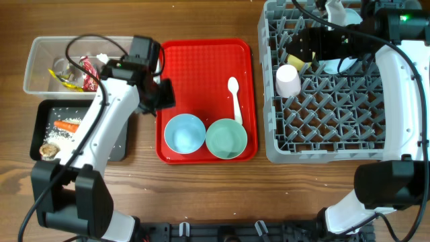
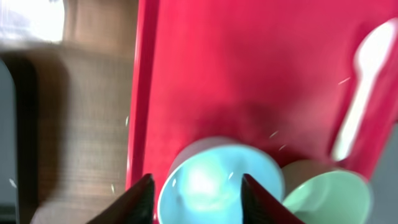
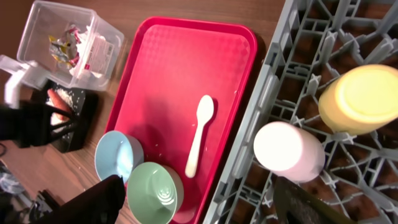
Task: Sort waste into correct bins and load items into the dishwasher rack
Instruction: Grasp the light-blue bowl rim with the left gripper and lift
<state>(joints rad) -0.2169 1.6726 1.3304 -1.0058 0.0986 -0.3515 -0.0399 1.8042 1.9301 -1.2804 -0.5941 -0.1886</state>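
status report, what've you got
Left end effector open above blue bowl. Right end effector open over rack. Green bowl, spoon on red tray. Nothing blocking.

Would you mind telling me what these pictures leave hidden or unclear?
Overhead: the right arm hides most of the yellow cup and the rack cells beneath it.
Left wrist: blur smears everything; the bottom edge cuts off the green bowl.
Right wrist: the clear tub holds contents too small to tell apart.

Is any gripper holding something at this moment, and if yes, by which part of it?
Nothing is held. The left gripper is open above the blue bowl, with nothing between its fingers. The right gripper is open and empty too.
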